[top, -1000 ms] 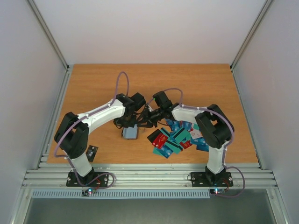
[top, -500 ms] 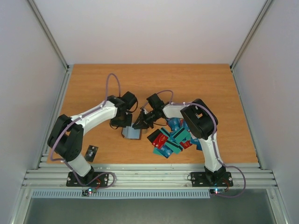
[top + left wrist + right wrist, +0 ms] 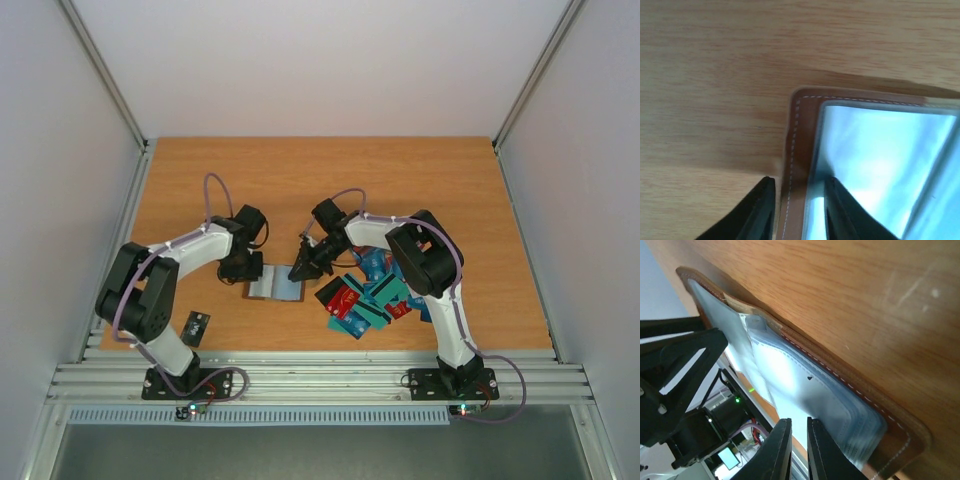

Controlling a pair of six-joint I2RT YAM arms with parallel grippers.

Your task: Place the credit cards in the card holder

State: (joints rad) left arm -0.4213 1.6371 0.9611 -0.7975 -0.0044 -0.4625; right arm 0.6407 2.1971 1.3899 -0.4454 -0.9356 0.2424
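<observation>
Wooden counter [image 3: 420, 180], white walls [image 3: 300, 60] closing 3 sides, open wood stretching to far edge. Card holder [image 3: 275, 285] lying open front-centre; left jaws gaping astride its stitched edge, right jaws nearly closed over its sleeves. Credit cards [image 3: 370, 300] piling front-right.

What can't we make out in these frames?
- Cards inside the holder: glare on sleeves, both wrist views; too small from top.
- Right gripper pinching a sleeve or not: right wrist, gap narrow and washed out.
- Far edge of card pile: top view, right arm covers it.
</observation>
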